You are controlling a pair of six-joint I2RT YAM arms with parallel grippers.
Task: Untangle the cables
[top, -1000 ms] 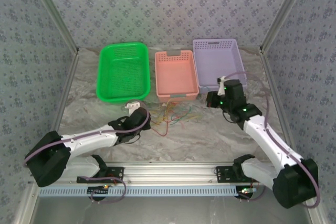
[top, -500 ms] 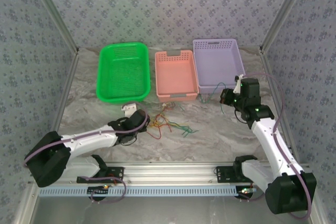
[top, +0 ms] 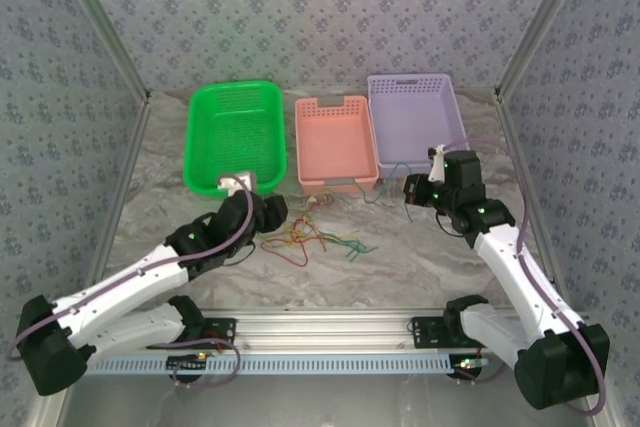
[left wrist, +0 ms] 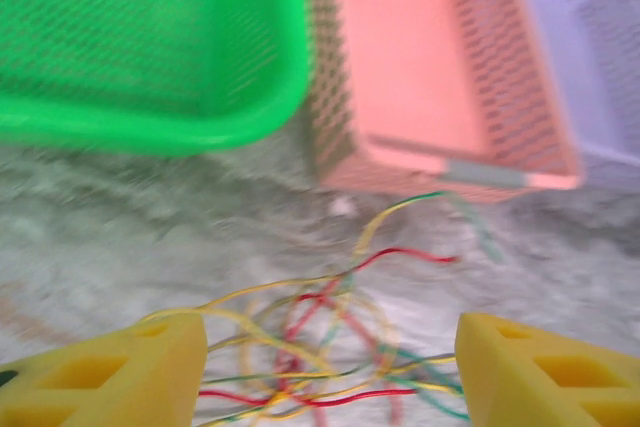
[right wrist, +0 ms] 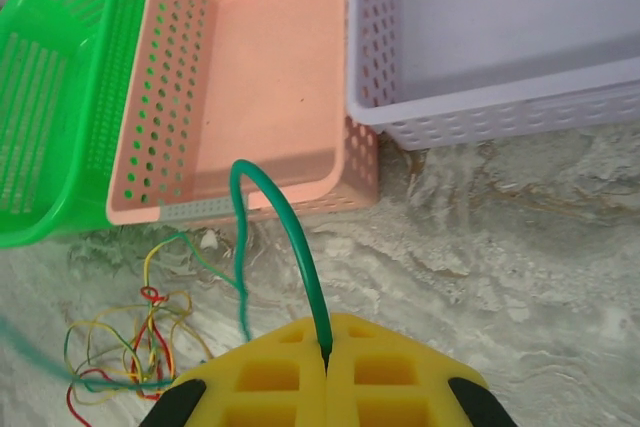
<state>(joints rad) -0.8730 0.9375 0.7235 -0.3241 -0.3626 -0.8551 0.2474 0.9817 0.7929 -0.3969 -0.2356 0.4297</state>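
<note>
The cables (top: 305, 240) lie in a loose tangle of red, yellow, orange and green wires on the table in front of the pink basket. My left gripper (top: 262, 209) hovers at the tangle's left end, near the green basket's front rim. In the left wrist view its yellow fingers (left wrist: 110, 372) stand wide apart, open, with the tangle (left wrist: 320, 337) on the table between and below them. My right gripper (top: 412, 190) is right of the tangle, shut on a green cable (right wrist: 290, 227). That cable arches up from the closed pads (right wrist: 260, 377) and trails down left toward the tangle (right wrist: 120, 347).
Three baskets stand in a row at the back: green (top: 197, 147), pink (top: 338, 185) and purple (top: 410, 80). A small white scrap (top: 318, 200) lies by the pink basket's front. Bare marbled table (top: 400, 257) lies in front of the tangle and to the right.
My left gripper has opened, let go of the cables and lifted back toward the green basket. My right gripper pulled a green cable out to the right, then eased slightly left.
</note>
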